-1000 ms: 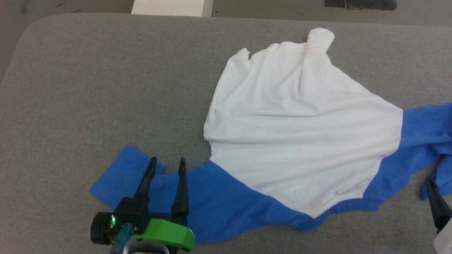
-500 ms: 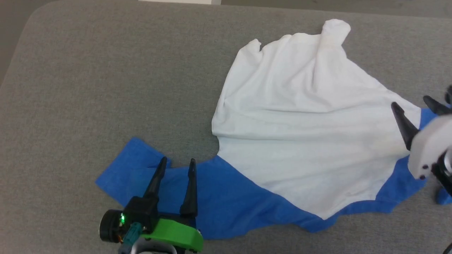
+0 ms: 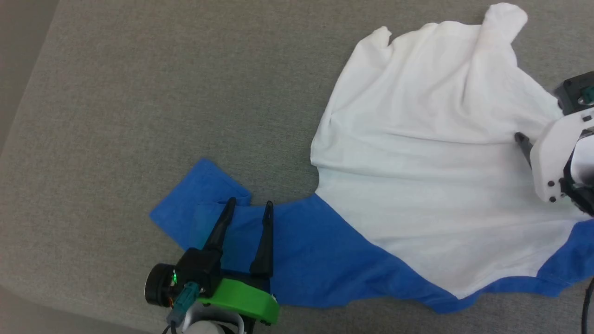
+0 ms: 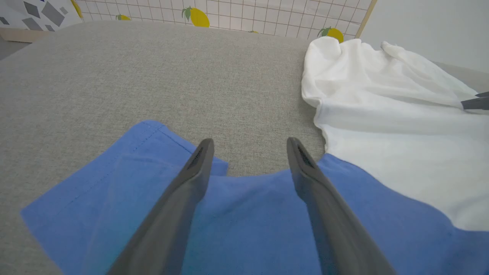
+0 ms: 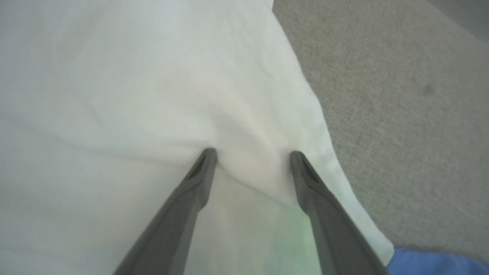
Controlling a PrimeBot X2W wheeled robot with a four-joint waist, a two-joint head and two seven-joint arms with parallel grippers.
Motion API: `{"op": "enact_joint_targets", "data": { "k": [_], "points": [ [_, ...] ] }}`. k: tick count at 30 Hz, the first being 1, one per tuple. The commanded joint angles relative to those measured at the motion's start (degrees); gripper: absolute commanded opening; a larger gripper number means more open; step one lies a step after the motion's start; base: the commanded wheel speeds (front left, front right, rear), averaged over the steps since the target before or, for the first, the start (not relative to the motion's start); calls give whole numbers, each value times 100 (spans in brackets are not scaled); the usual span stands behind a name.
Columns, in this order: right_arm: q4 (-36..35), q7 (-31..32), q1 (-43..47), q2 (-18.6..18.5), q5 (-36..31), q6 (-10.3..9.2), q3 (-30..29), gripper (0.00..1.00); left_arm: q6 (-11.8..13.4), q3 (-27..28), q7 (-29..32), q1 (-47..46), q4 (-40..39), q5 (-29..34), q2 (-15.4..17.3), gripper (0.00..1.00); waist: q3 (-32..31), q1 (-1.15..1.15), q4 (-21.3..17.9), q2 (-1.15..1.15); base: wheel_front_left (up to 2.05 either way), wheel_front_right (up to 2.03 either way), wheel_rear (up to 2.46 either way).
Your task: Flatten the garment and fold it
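Observation:
The garment (image 3: 431, 139) lies rumpled on the grey table, its white body wrinkled and a blue sleeve (image 3: 204, 218) stretching to the lower left. My left gripper (image 3: 248, 203) hovers open over that sleeve, its fingertips near the sleeve's far edge (image 4: 183, 145). My right gripper (image 5: 250, 154) is open too, its tips pressing into the white cloth (image 5: 133, 95) close to the body's right edge. In the head view one dark finger (image 3: 523, 141) of it shows beside its white housing at the right border.
The grey cloth-covered table (image 3: 162, 93) spreads wide to the left and behind the garment. Its rounded left edge (image 3: 28, 93) meets the floor. A tiled wall with lemon prints (image 4: 198, 15) stands beyond the table in the left wrist view.
The head camera has swung, shifting everything rightward in the picture. My right gripper has come from the lower right up onto the white body. The left gripper holds over the blue sleeve.

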Motion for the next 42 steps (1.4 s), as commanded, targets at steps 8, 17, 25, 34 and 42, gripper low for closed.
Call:
{"op": "enact_joint_targets", "data": {
  "k": [8,17,25,34,42],
  "points": [
    [394,-270,-479,17,-31,-8,-45,0,-113,38,-27,-118,79,77,-120,100,128,0,149,0,0,0,0],
    [1044,-1645,-1954,153,-975,-8,-438,0,-323,-34,-27,-329,166,203,-298,100,320,0,364,0,0,0,0],
    [2092,-2379,-2332,605,-1719,-8,-816,100,-433,-61,-27,-428,296,314,-406,100,360,0,341,0,0,0,0],
    [1448,-2710,-1723,846,-834,-8,-741,100,-415,130,-27,-348,173,473,-309,100,-208,0,-139,0,0,0,0],
    [-967,-2553,634,1262,-478,-8,-1454,100,-331,227,-12,27,-40,525,-38,100,-757,0,-606,0,0,0,0]
  ]
}}
